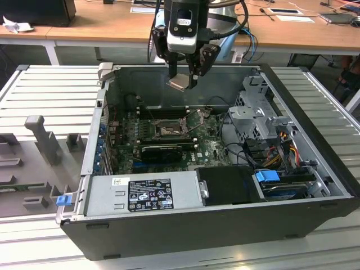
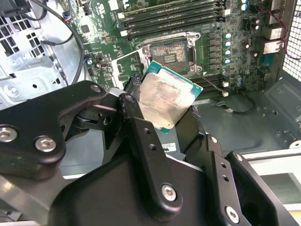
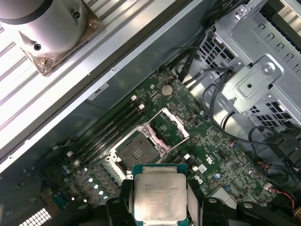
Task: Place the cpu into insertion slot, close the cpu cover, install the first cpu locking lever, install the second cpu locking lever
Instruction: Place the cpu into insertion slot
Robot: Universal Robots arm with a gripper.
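Observation:
My gripper (image 1: 183, 79) hangs over the open computer case, shut on the cpu (image 1: 179, 83), a small square chip with a dull silver top. In the second wrist view the cpu (image 2: 167, 101) (image 3: 159, 197) sits tilted between the black fingers (image 2: 141, 127), well above the board. The insertion slot (image 1: 167, 131) (image 2: 171, 51) (image 3: 136, 150) lies open on the green motherboard, below and slightly ahead of the chip. The cpu cover (image 3: 170, 128) (image 2: 126, 68) stands swung up beside the slot, partly hidden by the chip in the second wrist view.
A grey power supply (image 1: 149, 194) fills the case's near side. A metal drive cage (image 1: 259, 112) with cables stands at the exterior view's right. Long memory slots (image 2: 174, 16) run beside the socket. Ribbed metal table (image 1: 50, 90) surrounds the case.

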